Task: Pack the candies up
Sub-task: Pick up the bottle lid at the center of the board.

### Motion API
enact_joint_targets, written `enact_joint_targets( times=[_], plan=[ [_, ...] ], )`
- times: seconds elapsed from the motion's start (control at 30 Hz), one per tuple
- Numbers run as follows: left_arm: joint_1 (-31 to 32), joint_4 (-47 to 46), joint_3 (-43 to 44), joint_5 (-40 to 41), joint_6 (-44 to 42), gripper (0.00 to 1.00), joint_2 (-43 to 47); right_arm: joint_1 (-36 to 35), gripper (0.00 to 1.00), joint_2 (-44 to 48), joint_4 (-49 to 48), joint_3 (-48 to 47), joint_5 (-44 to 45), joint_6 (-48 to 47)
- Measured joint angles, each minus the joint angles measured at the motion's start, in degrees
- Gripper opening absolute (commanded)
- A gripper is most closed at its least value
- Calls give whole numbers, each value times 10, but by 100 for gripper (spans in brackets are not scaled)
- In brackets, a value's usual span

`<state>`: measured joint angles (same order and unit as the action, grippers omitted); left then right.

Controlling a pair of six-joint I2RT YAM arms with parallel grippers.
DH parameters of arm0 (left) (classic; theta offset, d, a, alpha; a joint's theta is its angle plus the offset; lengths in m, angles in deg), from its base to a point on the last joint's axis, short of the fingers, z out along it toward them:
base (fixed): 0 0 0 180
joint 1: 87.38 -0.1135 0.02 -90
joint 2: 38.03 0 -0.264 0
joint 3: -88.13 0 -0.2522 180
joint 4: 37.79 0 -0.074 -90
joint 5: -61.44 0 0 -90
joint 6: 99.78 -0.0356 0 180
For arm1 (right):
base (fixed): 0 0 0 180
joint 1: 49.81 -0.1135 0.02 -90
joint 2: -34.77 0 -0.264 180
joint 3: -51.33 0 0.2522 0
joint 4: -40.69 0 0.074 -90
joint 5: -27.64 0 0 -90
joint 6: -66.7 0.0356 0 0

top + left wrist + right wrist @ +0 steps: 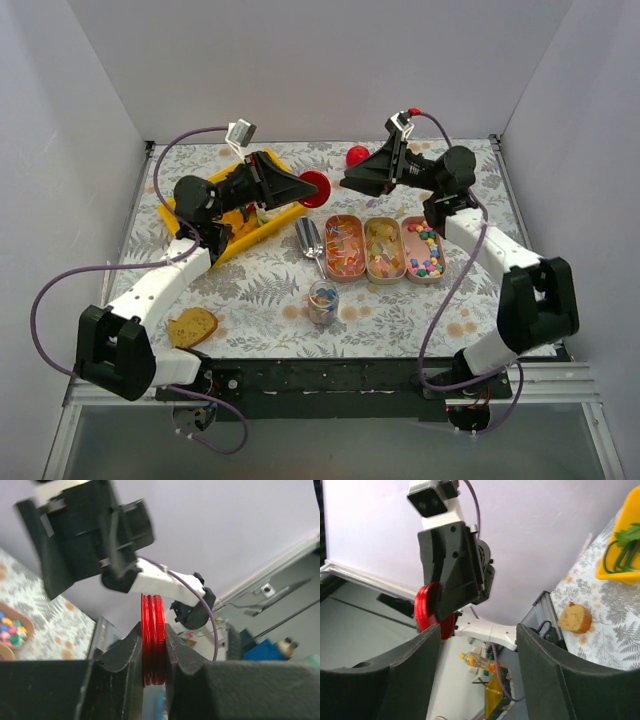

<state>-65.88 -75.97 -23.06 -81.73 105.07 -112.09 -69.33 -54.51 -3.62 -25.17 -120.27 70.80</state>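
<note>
1. Left gripper: it is clamping the red lid by its edge. In the left wrist view, both fingers are pressing on the ribbed rim, and the disc is standing upright between them, raised above the table.

2. Right gripper: it is facing the lid from the opposite side, just beside it. Its jaws are standing wide apart with nothing between them.

3. The candies: they are lying in 3 oval tins set side by side on the table.
- The left tin is holding orange and red wrapped pieces.
- The middle tin is holding yellow-orange gummy bits.
- The right tin is holding multicoloured beads.
- A further portion is sitting in a small glass jar, which is standing upright, nearer the arm bases than the tins.

4. Position relative to the grippers: both grippers are hanging on the far side of the tins, apart from every candy. The left tin is lying nearest to the right gripper. The jar is standing well apart from both.

5. Other items:
- A metal scoop is lying just left of the left tin, between it and the yellow tray.
- A red ball is resting behind the right gripper.
- A bread toy is lying near the left arm's base.
</note>
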Motion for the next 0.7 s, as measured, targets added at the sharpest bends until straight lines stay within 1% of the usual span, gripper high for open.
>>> enact_joint_targets(
  times=[0.07,0.13,0.23,0.3,0.43,0.53,0.6,0.7],
  plan=[
    [0,101,25,-1,0,0,0,-3,65,40,149,-25,12,-125],
    [0,195,45,0,-7,0,0,-5,64,61,310,-80,47,-247],
    [0,298,58,2,-38,0,-1,-4,62,77,493,-140,111,-393],
    [0,341,58,0,-57,0,-3,-4,62,94,577,-139,138,-457],
    [0,409,49,-16,-117,0,-13,-13,62,122,685,-89,181,-541],
    [0,434,21,-36,-163,0,-17,-37,65,134,746,-51,205,-584],
    [0,446,-8,-53,-190,0,-17,-61,66,143,779,-26,214,-611],
    [0,467,-48,-77,-233,0,-17,-92,68,158,805,2,216,-635]
  ],
)
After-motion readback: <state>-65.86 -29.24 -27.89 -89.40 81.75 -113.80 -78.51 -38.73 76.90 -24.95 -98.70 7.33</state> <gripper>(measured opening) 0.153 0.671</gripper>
